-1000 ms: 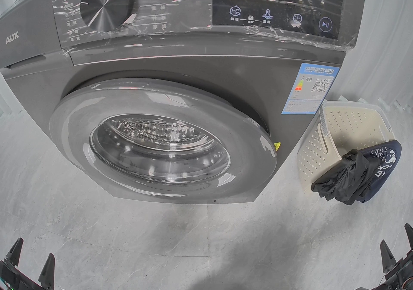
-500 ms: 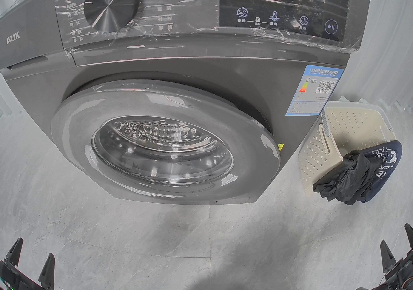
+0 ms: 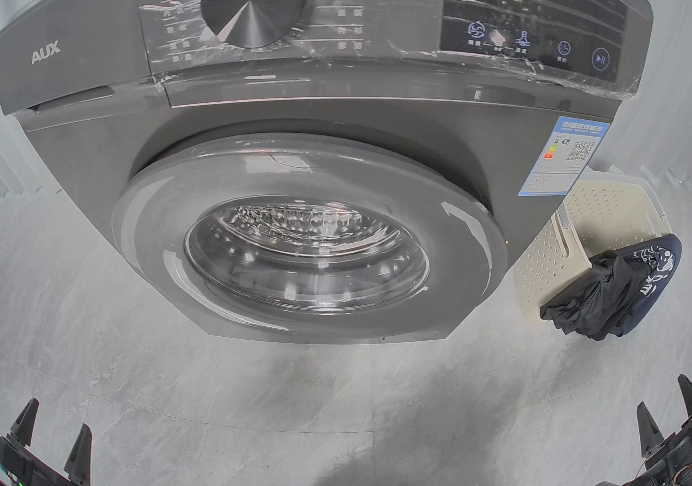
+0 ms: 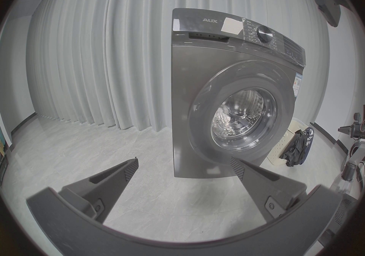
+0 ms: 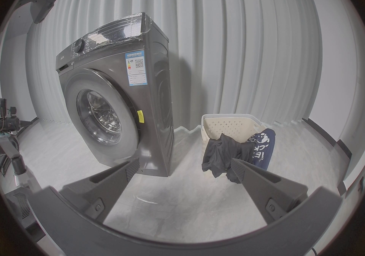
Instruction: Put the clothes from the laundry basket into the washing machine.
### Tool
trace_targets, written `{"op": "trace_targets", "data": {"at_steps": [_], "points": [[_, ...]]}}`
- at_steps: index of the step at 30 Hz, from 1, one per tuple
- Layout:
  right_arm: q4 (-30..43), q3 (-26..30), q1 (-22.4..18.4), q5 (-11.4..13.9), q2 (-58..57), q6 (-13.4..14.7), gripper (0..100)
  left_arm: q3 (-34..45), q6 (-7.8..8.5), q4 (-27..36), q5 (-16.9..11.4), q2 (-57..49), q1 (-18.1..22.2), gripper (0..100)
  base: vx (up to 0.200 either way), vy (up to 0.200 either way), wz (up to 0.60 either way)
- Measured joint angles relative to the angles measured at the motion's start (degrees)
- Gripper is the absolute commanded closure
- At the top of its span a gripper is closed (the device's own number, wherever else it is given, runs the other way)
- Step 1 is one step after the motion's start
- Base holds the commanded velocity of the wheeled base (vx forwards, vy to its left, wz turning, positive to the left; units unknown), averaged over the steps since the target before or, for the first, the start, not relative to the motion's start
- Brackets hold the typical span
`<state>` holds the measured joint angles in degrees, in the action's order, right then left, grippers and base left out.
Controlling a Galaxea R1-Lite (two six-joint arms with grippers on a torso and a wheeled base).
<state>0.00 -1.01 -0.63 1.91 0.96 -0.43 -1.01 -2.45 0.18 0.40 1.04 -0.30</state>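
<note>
A grey front-loading washing machine point(image 3: 324, 112) stands before me, its round glass door point(image 3: 306, 253) shut. To its right on the floor sits a cream perforated laundry basket point(image 3: 577, 235) with dark clothes point(image 3: 602, 296) draped over its front rim, one black, one navy with white print. My left gripper point(image 3: 50, 433) is low at the near left, open and holding nothing. My right gripper point(image 3: 667, 412) is low at the near right, also open with nothing between its fingers. The washing machine point(image 4: 232, 93) and basket point(image 5: 232, 127) with clothes point(image 5: 228, 152) stand well ahead of both grippers point(image 4: 184, 163) point(image 5: 184, 163).
Pale grey tiled floor point(image 3: 346, 401) lies open between me and the machine. White pleated curtains point(image 5: 235, 40) hang behind the machine and basket. The machine's control panel point(image 3: 404, 4) is wrapped in clear film.
The head view has shifted, so the machine and basket now sit further right and larger in the picture. Both grippers stay in the same place, still open.
</note>
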Motion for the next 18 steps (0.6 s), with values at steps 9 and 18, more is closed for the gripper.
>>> {"op": "trace_targets", "data": {"at_steps": [9, 18], "points": [[0.0, 0.0, 0.15, -0.02, 0.0, 0.0, 0, 0.0, 0.05, -0.02, -0.07, 0.0, 0.06, 0, 0.0, 0.133, 0.0], [0.0, 0.0, 0.12, 0.0, 0.0, 0.0, 0, 0.0, 0.11, 0.0, -0.09, 0.0, 0.04, 0, 0.0, 0.067, 0.0]]}}
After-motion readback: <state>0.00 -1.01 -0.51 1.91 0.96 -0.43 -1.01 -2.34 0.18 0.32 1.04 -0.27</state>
